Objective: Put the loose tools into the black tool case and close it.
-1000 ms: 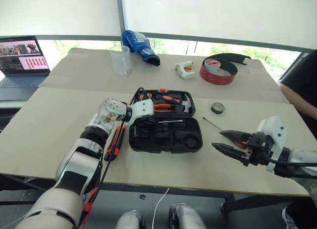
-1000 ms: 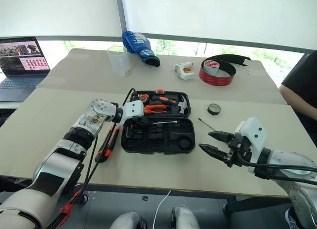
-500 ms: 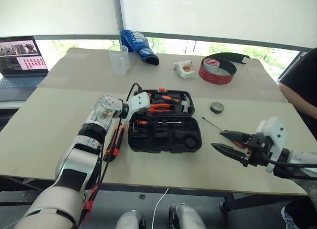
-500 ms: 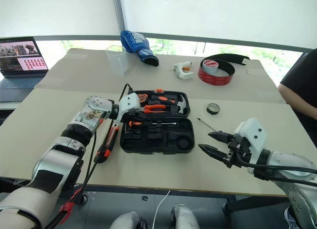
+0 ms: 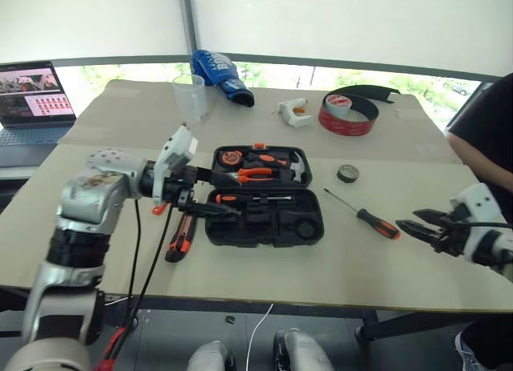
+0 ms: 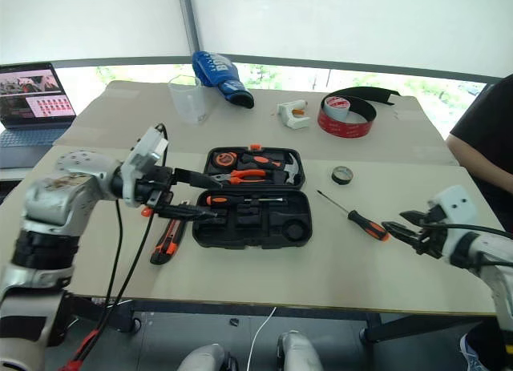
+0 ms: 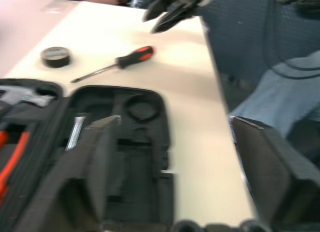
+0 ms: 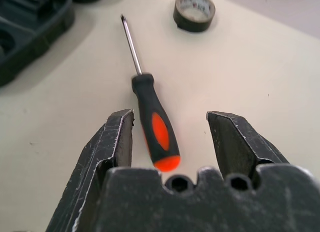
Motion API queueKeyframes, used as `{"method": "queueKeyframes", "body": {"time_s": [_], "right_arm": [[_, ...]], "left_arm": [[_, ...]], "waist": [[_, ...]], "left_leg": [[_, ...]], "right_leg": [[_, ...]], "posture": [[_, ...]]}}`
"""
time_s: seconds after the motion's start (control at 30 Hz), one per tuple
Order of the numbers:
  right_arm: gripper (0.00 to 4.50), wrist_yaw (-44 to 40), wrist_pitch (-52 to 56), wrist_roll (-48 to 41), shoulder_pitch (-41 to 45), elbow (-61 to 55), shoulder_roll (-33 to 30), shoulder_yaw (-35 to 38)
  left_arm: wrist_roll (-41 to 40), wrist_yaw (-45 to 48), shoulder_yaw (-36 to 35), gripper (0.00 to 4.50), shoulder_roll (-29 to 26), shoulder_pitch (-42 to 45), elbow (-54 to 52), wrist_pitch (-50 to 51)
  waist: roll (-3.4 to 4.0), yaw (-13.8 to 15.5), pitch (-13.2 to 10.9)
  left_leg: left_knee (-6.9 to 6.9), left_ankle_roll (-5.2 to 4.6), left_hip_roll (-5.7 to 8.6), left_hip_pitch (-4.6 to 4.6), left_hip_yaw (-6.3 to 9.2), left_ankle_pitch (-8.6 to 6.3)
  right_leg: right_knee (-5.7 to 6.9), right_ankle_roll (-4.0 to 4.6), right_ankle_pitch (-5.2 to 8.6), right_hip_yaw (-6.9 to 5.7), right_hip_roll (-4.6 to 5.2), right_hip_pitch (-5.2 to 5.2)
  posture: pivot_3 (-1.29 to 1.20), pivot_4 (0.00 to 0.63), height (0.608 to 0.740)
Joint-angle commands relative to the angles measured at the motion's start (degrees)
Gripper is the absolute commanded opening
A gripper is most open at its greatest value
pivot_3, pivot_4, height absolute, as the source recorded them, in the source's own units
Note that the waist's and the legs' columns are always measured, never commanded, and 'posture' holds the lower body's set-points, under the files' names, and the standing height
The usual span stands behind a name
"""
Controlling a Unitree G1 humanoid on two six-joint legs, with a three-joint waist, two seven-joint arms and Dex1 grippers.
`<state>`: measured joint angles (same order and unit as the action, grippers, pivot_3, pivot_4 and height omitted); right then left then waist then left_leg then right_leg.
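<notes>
The black tool case (image 5: 309, 227) lies open at mid-table. An orange-and-black screwdriver (image 5: 248, 199) rests in a slot inside it. My left gripper (image 5: 232, 195) hovers open over the case's left end, with nothing between its fingers (image 7: 100, 157). The orange-black utility knife (image 5: 180, 235) lies on the table just left of the case. To the right of the case lies a second screwdriver (image 5: 365, 215), and behind it sits the small black tape roll (image 5: 347, 173). My right gripper (image 8: 171, 116) is open, its fingers either side of that screwdriver's handle (image 8: 155, 127) end, just short of it.
Orange-handled pliers (image 5: 255, 172) and a hammer sit in the case's far half. At the back of the table stand a plastic cup (image 5: 191, 97), a blue bag (image 5: 218, 73), a white holder (image 5: 295, 110) and a big red-and-grey tape roll (image 5: 349, 113). A laptop (image 5: 32, 94) stands far left, and a person (image 5: 489, 139) sits at right.
My left gripper has opened, risen and drawn back to the left, leaving a screwdriver in the case. My right gripper has moved right, uncovering the loose screwdriver's handle.
</notes>
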<state>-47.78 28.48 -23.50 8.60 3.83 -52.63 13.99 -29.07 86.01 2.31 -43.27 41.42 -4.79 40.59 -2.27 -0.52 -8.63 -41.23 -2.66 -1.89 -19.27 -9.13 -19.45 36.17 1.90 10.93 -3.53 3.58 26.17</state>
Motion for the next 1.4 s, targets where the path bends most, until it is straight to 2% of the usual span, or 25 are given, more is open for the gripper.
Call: {"method": "queueKeyframes", "body": {"time_s": [0.03,0.17,0.33,0.4,0.53,0.63,0.77,0.87,0.97,1.07,1.13,1.4], "right_arm": [[3.30,-2.38,-4.14,3.69,5.76,7.64,1.30,-4.15],[3.30,-4.85,-4.32,5.58,10.69,14.77,3.42,-7.87],[3.30,-7.38,-4.48,6.09,11.84,16.47,4.76,-9.10],[2.29,-8.03,-4.98,6.47,11.46,15.85,5.05,-9.22],[1.08,-8.41,-5.65,6.60,11.52,14.27,4.53,-8.12],[1.05,-8.73,-4.35,5.27,14.42,12.03,3.46,-6.43],[1.05,-11.68,-2.54,3.57,21.82,7.14,3.51,-7.99],[1.05,-15.32,-2.04,3.40,27.57,2.65,6.03,-12.66],[1.05,-19.57,-6.07,6.48,31.19,0.52,8.94,-19.77],[1.05,-23.28,-16.91,13.88,34.28,4.20,11.49,-27.86],[1.05,-22.95,-26.04,19.52,36.63,10.05,13.34,-31.86],[1.05,-21.79,-38.05,25.01,42.40,24.56,17.27,-33.40]], "left_arm": [[-3.17,-1.02,-1.37,4.47,-2.16,-0.98,-5.25,2.27],[-4.82,-1.73,-1.93,4.47,-4.52,-2.87,-8.22,3.12],[-3.65,-4.03,-1.74,4.47,-5.62,-5.45,-9.37,0.99],[-3.64,-4.52,-1.75,4.50,-6.06,-6.56,-9.78,0.33],[-4.15,-4.68,-2.81,4.50,-7.94,-8.52,-10.16,-0.13],[-4.69,-4.09,-4.54,4.50,-10.69,-10.61,-10.24,-0.41],[-5.68,-3.94,-7.89,4.50,-14.12,-14.62,-10.65,-0.65],[-6.42,-4.25,-10.12,4.50,-15.75,-17.42,-11.23,-0.63],[-6.78,-4.82,-11.50,4.50,-16.34,-19.25,-11.76,-0.77],[-6.48,-5.57,-11.89,4.50,-16.39,-20.11,-12.17,-1.38],[-6.67,-6.72,-12.19,4.50,-16.10,-20.10,-12.38,-1.43],[-7.39,-9.04,-12.75,4.50,-16.56,-20.73,-13.34,-1.64]], "waist": [[0.02,-0.18,0.00],[0.08,-0.19,-0.03],[0.12,-0.16,-0.03],[0.12,-0.15,-0.03],[0.13,-0.17,-0.03],[0.23,-0.31,-0.09],[0.65,-0.85,-0.35],[0.72,-0.94,-0.40],[0.73,-0.53,-0.40],[0.74,-0.01,-0.41],[0.77,0.33,-0.45],[0.76,-0.13,-0.47]], "left_leg": [[0.01,0.02,-0.01,0.02,-0.01,0.01],[0.14,0.10,-0.01,0.00,0.00,0.07],[0.23,0.12,-0.02,-0.01,-0.02,0.07],[0.23,0.12,-0.02,0.00,-0.03,0.07],[0.21,0.15,-0.03,0.02,-0.06,0.08],[0.24,0.20,-0.05,0.04,-0.06,0.11],[0.26,0.22,-0.05,0.07,-0.23,0.12],[0.33,0.32,-0.09,0.09,-0.22,0.17],[0.42,0.43,-0.19,0.09,-0.16,0.21],[0.43,0.44,-0.16,0.04,-0.21,0.21],[0.42,0.44,-0.08,-0.03,-0.33,0.21],[0.41,0.43,-0.09,-0.09,-0.47,0.21]], "right_leg": [[0.01,0.01,0.00,0.06,-0.02,0.00],[0.03,0.19,0.04,0.08,-0.06,0.07],[0.01,0.63,-0.12,-0.01,-0.05,0.09],[-0.01,0.61,-0.12,-0.03,-0.04,0.08],[0.03,0.44,-0.03,-0.02,-0.03,0.08],[0.05,0.28,0.08,-0.02,-0.04,0.10],[0.12,0.28,0.07,0.00,-0.05,0.21],[0.15,0.34,0.10,-0.01,-0.09,0.25],[0.15,0.50,0.18,-0.10,-0.16,0.25],[0.21,0.73,0.16,-0.23,-0.12,0.28],[0.22,0.93,0.01,-0.39,-0.06,0.38],[0.12,0.85,-0.06,-0.37,-0.04,0.43]], "posture": [[0.00,0.150,0.730],[0.00,0.150,0.730],[0.00,0.150,0.730],[0.00,0.150,0.730],[0.00,0.150,0.730],[0.00,0.150,0.730],[0.00,0.150,0.730],[0.00,0.150,0.730],[0.00,0.150,0.730],[0.00,0.150,0.730],[0.00,0.150,0.730],[0.00,0.150,0.730]]}}
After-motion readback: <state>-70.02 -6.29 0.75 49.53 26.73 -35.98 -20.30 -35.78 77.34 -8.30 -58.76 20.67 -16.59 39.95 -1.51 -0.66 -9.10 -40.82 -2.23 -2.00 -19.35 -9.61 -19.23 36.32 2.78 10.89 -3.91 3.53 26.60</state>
